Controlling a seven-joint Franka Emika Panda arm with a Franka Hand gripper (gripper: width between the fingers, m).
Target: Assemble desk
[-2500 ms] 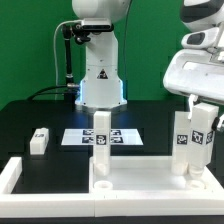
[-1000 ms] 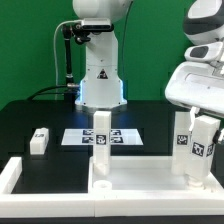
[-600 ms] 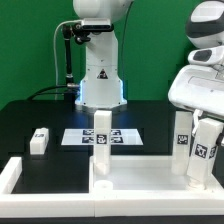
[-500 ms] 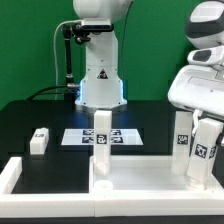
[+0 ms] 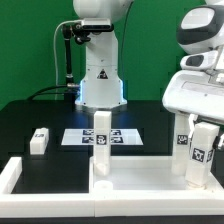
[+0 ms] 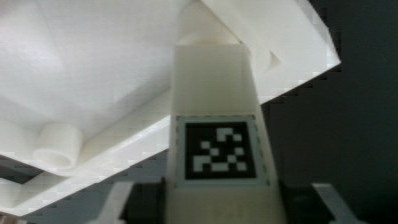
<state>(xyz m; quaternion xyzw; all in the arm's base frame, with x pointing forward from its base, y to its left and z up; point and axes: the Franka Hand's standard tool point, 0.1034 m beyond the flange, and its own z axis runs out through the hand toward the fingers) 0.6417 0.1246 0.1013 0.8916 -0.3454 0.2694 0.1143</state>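
The hand (image 5: 204, 130) has sunk toward the frame's lower right, clenched on a tagged leg (image 5: 201, 158) over the desk top's (image 5: 140, 175) corner. Leg-fitting, I'd say; next it wants seating squarely.

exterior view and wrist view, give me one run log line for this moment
gripper: shut on held leg | held leg: upright at desk top | loose leg: lying on table

The tabletop (image 5: 150, 182) lies at the front of the desk (image 5: 30, 115). On its back edge an upright leg (image 5: 101, 130) stands at the exterior view's left and a rear leg (image 5: 183, 135) at the right. A near leg (image 5: 200, 155) is just before that one, in the gripper (image 5: 202, 128). A loose leg (image 5: 39, 140) lies left of the marker board (image 5: 75, 138).
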